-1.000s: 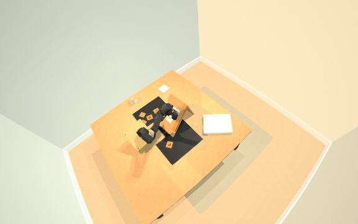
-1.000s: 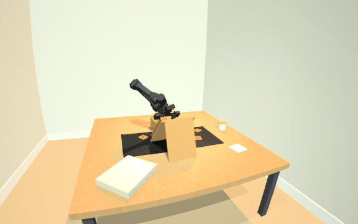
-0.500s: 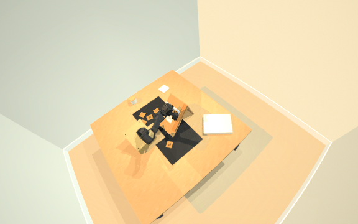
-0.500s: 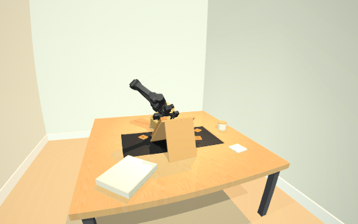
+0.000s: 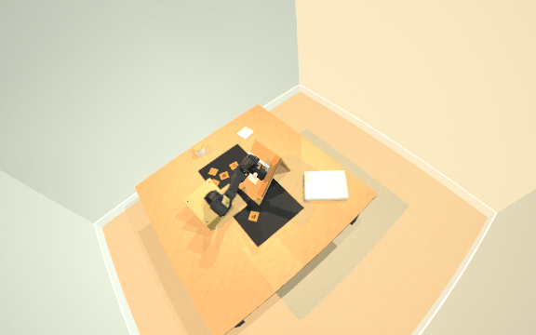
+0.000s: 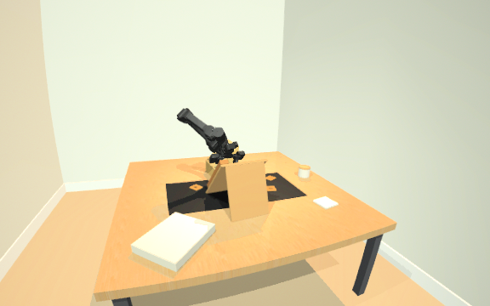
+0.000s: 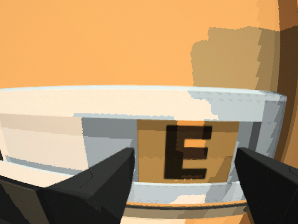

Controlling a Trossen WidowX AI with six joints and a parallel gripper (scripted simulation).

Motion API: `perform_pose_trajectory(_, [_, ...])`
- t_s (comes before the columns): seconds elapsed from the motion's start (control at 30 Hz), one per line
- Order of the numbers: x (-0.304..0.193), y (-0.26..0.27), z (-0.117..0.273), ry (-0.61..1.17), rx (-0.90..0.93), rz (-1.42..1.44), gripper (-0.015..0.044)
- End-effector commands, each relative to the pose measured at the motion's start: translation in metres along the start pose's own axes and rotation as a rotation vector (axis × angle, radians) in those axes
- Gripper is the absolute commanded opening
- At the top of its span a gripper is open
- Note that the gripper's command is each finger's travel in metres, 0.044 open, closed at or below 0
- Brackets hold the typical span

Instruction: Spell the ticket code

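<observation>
A tile marked E [image 7: 150,150] sits upright in the pale rail [image 7: 45,102] on the orange board [image 5: 262,149] [image 7: 100,40], near the rail's right end in the wrist view. Bare channel shows on both sides of it. My gripper [image 7: 185,150] [image 6: 227,158] is open around the tile, with a fingertip close beside each edge and a thin gap at the left. Loose tiles lie on the black mat [image 5: 277,228] [image 6: 181,204]: one tile [image 5: 253,216] alone, several others grouped at the mat's other end. A white card [image 5: 245,132] [image 6: 325,202], possibly the ticket, shows no readable code.
A white box-like block [image 5: 326,185] [image 6: 173,240] lies behind the board. A small jar [image 5: 200,151] [image 6: 304,171] stands near the table edge, on the card's side. The board's back panel [image 6: 247,191] hides the rail in the exterior view.
</observation>
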State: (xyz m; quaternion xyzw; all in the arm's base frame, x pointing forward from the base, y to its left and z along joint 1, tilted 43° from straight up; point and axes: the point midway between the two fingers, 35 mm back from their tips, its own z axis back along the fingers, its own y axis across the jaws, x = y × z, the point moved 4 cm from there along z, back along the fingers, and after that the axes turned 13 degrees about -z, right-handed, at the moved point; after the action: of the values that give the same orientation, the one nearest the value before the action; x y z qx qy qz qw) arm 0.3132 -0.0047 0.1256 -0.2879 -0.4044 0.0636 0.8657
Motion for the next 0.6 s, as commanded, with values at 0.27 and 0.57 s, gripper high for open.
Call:
perform_pose_trajectory(0.27, [0.0021,-0.0017,0.0123,-0.009,-0.002,-0.009,0.0295])
perform_pose_trajectory(0.57, [0.0008,0.0008,0.0156,-0.009,-0.002,-0.009,0.0295])
